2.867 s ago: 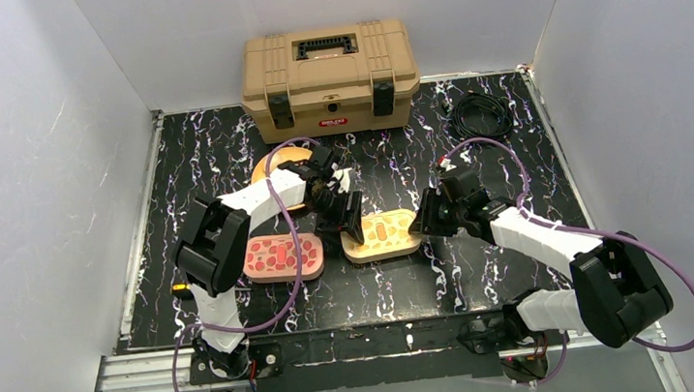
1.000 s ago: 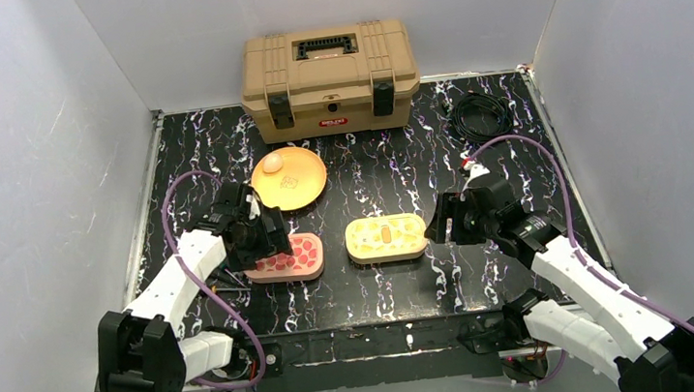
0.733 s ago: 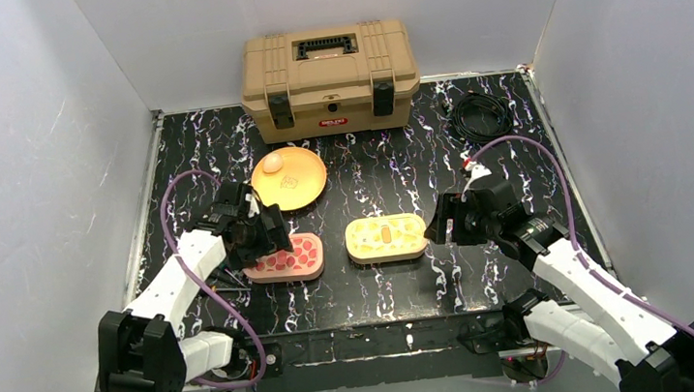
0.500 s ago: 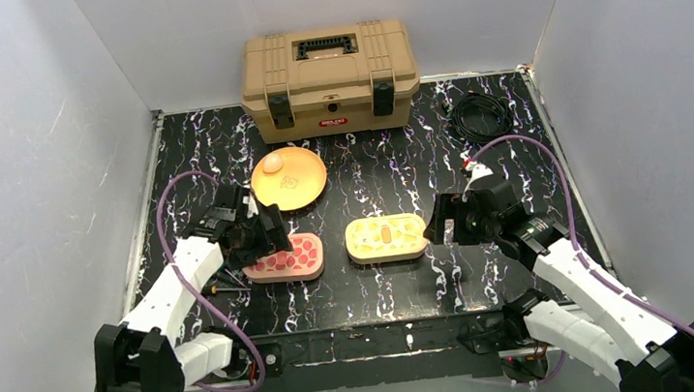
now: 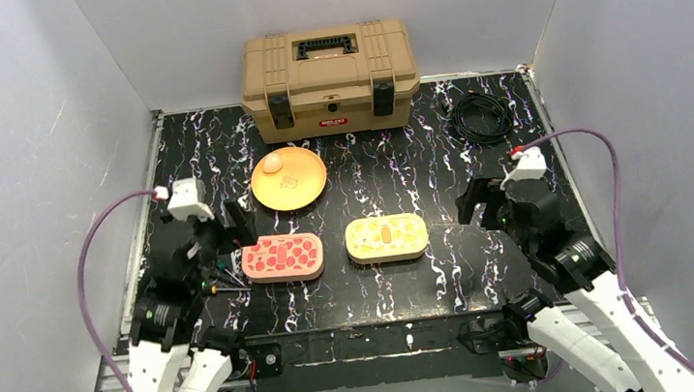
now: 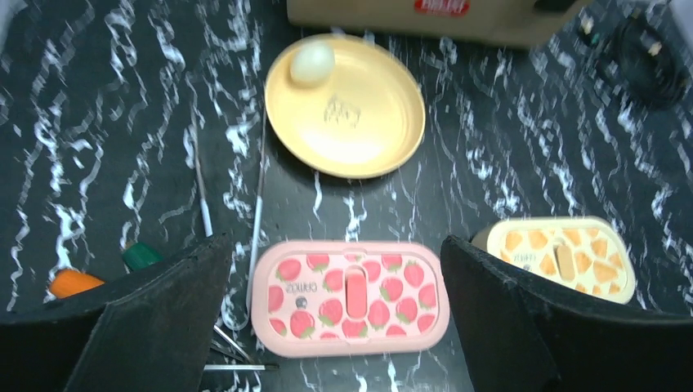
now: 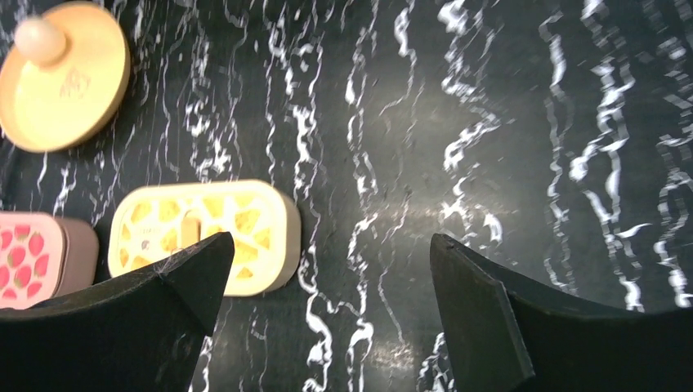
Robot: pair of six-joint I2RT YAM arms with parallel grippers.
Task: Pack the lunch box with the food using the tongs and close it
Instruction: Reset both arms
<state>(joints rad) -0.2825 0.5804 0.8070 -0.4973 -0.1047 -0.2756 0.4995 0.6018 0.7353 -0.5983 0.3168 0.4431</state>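
From above I see both tools released and empty: the left gripper (image 5: 228, 230) near the left edge of the table (image 5: 382, 290), the right gripper (image 5: 482, 206) near its right edge. Between them sit 2 closed boxes, the pink lunch box (image 5: 281, 257) and the yellow lunch box (image 5: 385, 237).

My left wrist view has wide-open jaws framing the pink lunch box, with thin metal tongs (image 6: 257, 212) lying untouched just left of it.

In the right wrist view, the spread jaws touch nothing and the yellow lunch box lies at the left.
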